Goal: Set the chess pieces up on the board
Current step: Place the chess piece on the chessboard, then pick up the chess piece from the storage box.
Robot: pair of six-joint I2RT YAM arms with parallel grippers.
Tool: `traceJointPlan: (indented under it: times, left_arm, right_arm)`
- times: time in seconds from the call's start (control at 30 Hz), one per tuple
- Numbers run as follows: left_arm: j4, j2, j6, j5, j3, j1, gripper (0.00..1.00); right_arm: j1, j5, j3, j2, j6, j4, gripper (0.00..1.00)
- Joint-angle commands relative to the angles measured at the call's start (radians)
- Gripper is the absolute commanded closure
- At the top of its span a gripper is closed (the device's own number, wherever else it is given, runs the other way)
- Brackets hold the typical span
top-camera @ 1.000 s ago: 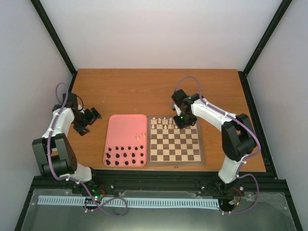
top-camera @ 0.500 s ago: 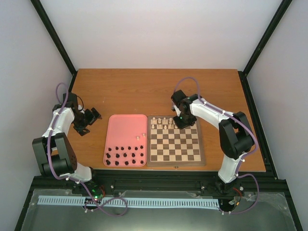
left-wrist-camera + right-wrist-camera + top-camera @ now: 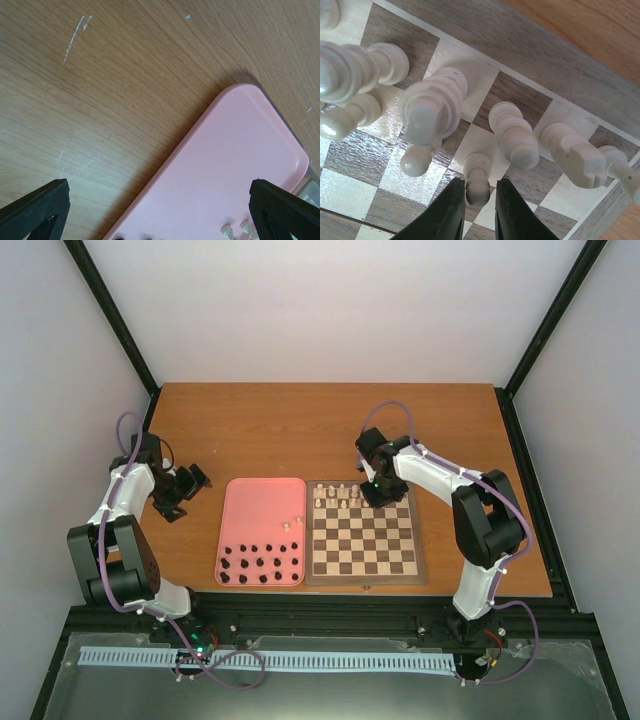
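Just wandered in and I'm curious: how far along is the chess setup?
Nearly halfway. Most of the cream pieces stand on the far rows of the board. The right gripper brackets one pawn there. A few more wait on the pink tray, beside rows of black pieces. The left gripper hangs open, empty, by the tray.

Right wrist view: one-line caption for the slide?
Right tool straddling a cream pawn beside other cream pieces on the board.

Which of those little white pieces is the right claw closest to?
The small pawn standing between the right gripper's fingertips; the other white pieces stand beyond them.
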Motion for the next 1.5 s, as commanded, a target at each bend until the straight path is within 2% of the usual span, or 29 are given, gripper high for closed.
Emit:
traceJointPlan:
  times: [0.0, 0.37, 0.63, 0.83, 0.97, 1.2, 1.47]
  left_arm:
    - [-0.007, 0.007, 0.018, -0.001, 0.039, 0.004, 0.0]
    - [-0.003, 0.003, 0.018, 0.002, 0.035, 0.004, 0.0]
    - [-0.007, 0.0, 0.018, 0.0, 0.038, 0.004, 0.0]
    - [-0.008, -0.002, 0.02, -0.001, 0.038, 0.004, 0.0]
    - [-0.004, -0.003, 0.016, 0.002, 0.038, 0.004, 0.0]
    - [-0.008, -0.02, 0.014, 0.005, 0.039, 0.004, 0.0]
    - [-0.008, -0.056, 0.012, 0.0, 0.021, 0.004, 0.0]
  right_arm:
    - [-0.009, 0.016, -0.009, 0.008, -0.004, 0.015, 0.79]
    - [-0.009, 0.014, -0.001, -0.022, -0.001, -0.005, 0.77]
    - [-0.009, -0.097, 0.028, -0.154, -0.013, -0.068, 0.63]
    - [0.067, -0.124, 0.174, -0.209, 0.012, -0.15, 0.58]
    - [0.182, -0.15, 0.35, -0.078, 0.019, -0.174, 0.58]
    - [0.374, -0.16, 0.665, 0.259, -0.014, -0.181, 0.6]
    - [0.431, -0.254, 0.711, 0.415, -0.027, -0.127, 0.6]
